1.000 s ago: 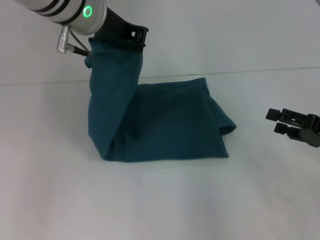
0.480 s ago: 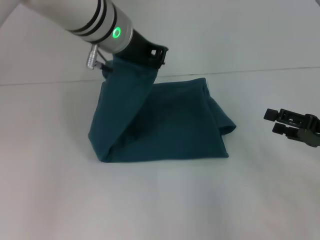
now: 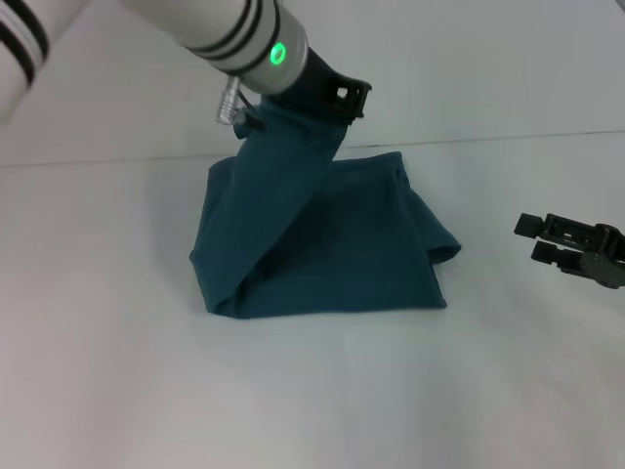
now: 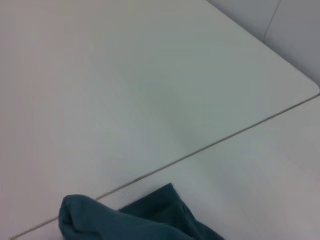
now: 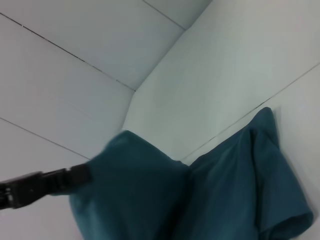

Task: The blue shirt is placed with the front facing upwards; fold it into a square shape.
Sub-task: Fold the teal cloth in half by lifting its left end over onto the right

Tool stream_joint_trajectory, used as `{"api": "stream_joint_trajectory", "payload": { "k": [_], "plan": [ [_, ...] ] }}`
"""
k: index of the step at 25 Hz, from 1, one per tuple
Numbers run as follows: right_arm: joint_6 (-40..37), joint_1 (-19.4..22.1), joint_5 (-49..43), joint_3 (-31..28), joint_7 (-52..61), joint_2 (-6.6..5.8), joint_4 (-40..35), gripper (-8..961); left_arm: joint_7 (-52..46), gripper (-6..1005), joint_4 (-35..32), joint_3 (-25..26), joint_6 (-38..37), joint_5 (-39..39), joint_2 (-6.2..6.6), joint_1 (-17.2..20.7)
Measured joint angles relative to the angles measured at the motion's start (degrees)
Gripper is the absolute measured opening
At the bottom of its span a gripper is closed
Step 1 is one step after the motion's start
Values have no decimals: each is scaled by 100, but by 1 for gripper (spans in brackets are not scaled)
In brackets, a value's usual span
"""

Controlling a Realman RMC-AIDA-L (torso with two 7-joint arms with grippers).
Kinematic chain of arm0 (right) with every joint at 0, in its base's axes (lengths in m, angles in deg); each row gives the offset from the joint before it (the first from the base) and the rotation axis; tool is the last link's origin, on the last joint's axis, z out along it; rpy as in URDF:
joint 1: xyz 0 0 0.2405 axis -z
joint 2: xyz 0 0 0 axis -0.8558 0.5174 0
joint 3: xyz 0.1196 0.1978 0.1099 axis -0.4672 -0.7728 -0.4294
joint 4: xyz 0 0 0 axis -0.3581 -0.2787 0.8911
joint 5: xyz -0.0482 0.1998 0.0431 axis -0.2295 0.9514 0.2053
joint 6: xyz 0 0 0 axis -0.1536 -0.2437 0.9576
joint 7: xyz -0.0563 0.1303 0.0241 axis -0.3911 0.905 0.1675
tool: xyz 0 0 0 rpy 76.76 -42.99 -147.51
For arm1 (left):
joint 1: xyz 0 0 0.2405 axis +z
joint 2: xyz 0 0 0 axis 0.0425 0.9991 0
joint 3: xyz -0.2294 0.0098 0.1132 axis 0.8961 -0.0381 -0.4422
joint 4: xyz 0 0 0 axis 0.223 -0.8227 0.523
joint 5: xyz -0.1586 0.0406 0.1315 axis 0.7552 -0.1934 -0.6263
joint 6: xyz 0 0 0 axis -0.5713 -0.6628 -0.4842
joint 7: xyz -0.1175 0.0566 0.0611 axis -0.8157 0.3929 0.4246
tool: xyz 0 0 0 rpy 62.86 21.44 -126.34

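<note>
left gripper [image 3: 327, 96] lifting one end of the blue shirt [image 3: 332, 244]

the shirt lies partly folded at the middle of the white desk [image 3: 312, 391], nearer its far edge; its left end is raised in a taut band up to the left gripper, whose fingers are clamped on the cloth. the right gripper [image 3: 547, 239] hovers near the desk's right edge, well apart from the shirt, fingers apart.

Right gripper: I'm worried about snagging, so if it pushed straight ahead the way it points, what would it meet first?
Probably the blue shirt: the right gripper points left at its bunched right edge, only bare table between. Height is unclear.
</note>
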Motion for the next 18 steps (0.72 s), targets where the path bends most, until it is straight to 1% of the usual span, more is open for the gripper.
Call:
{"api": "stream_joint_trajectory", "payload": {
  "k": [2, 5, 7, 9, 13, 18],
  "plan": [
    [0, 0, 0, 0, 0, 0, 1, 863, 0, 52, 377, -2, 264, -9, 14, -113],
    [0, 0, 0, 0, 0, 0, 3, 863, 21, 52, 625, -17, 451, -35, 36, -209],
    [1, 0, 0, 0, 0, 0, 3, 863, 63, 55, 650, -177, 495, -43, 35, -222],
    [8, 0, 0, 0, 0, -1, 3, 863, 85, 58, 655, -538, 586, -40, 21, -224],
    [35, -10, 0, 4, 0, 8, 21, 863, 66, 64, 661, -902, 794, -2, 0, -202],
    [53, -21, -7, 8, -5, 14, 65, 863, 13, 72, 626, -962, 887, 86, -8, -175]
  ]
}}
